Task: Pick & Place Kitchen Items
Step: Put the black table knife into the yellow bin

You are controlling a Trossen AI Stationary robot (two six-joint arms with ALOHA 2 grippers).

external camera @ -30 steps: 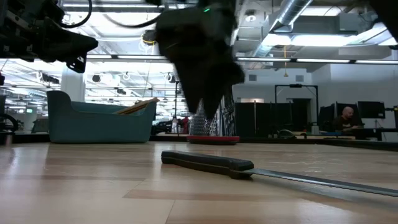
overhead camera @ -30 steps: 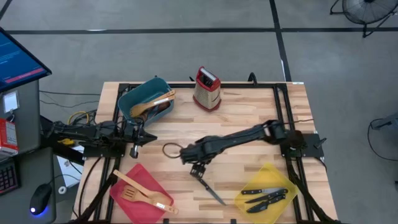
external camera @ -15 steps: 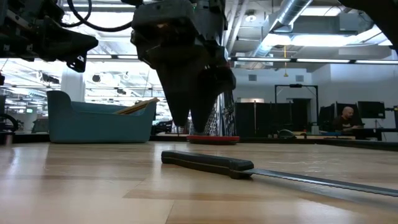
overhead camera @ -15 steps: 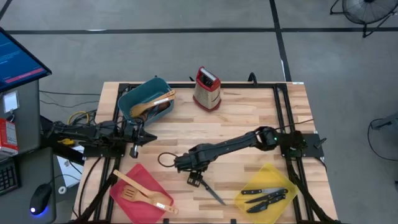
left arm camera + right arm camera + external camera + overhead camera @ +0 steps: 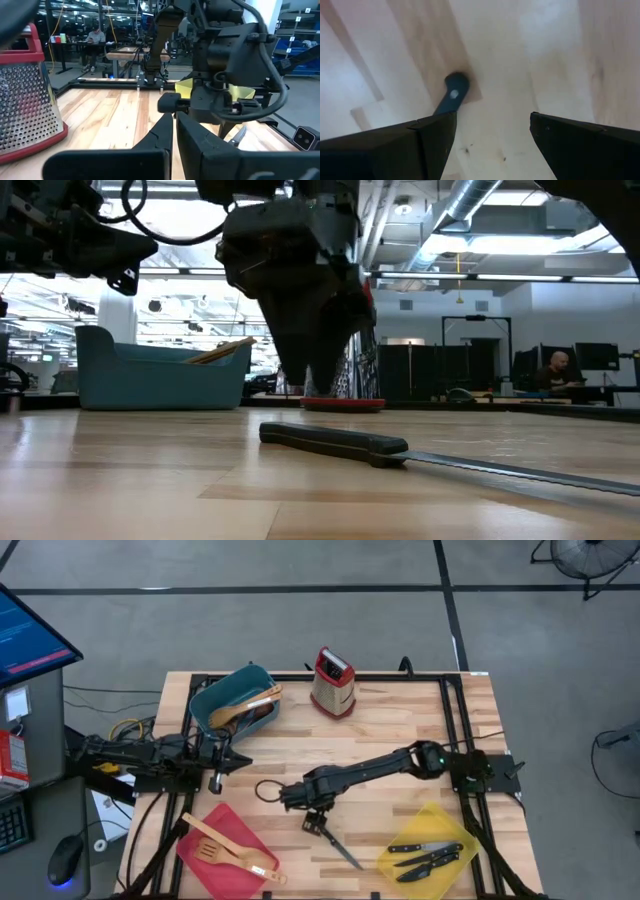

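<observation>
A black-handled steel knife (image 5: 338, 848) lies flat on the wooden table near its front edge. The low view shows its handle (image 5: 335, 442) and its blade (image 5: 500, 470). My right gripper (image 5: 314, 825) hangs open just above the handle's end and points down. It also shows in the low view (image 5: 305, 385). In the right wrist view the handle's end (image 5: 454, 94) lies on the wood ahead of my open right gripper (image 5: 492, 132), apart from both fingers. My left gripper (image 5: 218, 768) waits shut at the table's left side and is empty (image 5: 173, 131).
A teal bin (image 5: 212, 698) with wooden spoons stands at the far left. A red cutting board (image 5: 240, 830) with wooden spatulas is at the near left. A yellow bin (image 5: 432, 820) with several knives is at the near right. A red-topped grater (image 5: 332, 683) stands at the far middle.
My right gripper has gone toward the table's near edge and down, over the knife's handle end, then eased back a little. The knife has stayed where it was.
</observation>
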